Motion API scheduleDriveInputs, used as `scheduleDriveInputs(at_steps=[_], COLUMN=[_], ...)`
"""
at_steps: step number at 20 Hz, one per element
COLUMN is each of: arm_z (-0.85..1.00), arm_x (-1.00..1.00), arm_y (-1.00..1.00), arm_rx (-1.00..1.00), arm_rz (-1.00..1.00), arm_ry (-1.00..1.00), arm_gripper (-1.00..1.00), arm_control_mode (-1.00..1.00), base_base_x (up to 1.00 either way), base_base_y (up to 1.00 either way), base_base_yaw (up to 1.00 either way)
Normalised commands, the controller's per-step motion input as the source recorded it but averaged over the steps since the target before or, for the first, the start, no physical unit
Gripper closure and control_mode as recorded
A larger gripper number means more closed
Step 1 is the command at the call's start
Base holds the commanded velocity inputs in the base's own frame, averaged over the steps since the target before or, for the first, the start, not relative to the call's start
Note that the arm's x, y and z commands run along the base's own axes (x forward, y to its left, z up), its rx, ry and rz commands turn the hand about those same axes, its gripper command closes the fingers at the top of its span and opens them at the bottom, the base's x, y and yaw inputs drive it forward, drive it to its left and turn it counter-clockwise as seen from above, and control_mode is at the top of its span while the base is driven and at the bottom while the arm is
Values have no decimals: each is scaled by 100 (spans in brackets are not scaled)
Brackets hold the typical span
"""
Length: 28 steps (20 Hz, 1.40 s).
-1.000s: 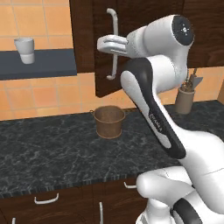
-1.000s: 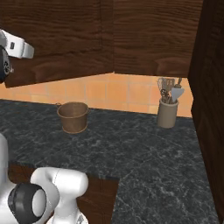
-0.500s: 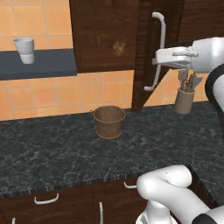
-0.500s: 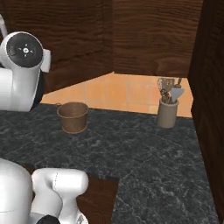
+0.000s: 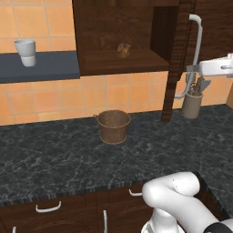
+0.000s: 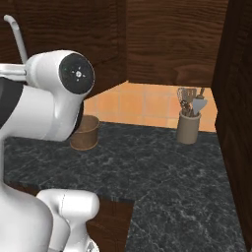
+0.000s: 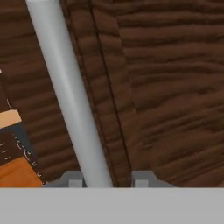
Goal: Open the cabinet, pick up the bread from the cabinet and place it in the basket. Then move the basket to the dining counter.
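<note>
The robot's tool is open around the long silver bar handle of the dark brown wooden cabinet door, which stands open.

The cabinet at the frame's top stands open, bread on its shelf. The basket sits mid-frame on the dark worktop.

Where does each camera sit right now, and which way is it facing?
Left base view: behind the arm's left, facing the open cabinet, bread, basket; gripper at the handle, arm at lower right.
Right base view: behind its right, facing the worktop; arm at left.
Hand view: on the hand, close against the handle; fingertips at the bottom.
Both base views share the basket and utensil jar.
</note>
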Motion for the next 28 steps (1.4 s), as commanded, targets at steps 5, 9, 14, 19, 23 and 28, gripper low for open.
scheduleDriveInputs(at_steps=[5, 9, 14, 19, 23, 28], arm_z=[0, 1, 6, 8, 9, 0], arm_x=[0, -9, -77, -92, -34, 8], arm_y=[-7, -36, -6, 16, 42, 60], arm_rx=[0, -15, -8, -25, -54, -70], arm_rz=[1, -20, -35, -32, -35, -32], arm_ry=[-8, -16, 11, 5, -2, 0], arm_gripper=[-100, -100, -100, -100, -100, -100], arm_control_mode=[-100, -100, -100, -100, -100, -100], base_base_x=[0, 0, 0, 0, 0, 0], base_base_y=[0, 0, 0, 0, 0, 0], base_base_yaw=[0, 0, 0, 0, 0, 0])
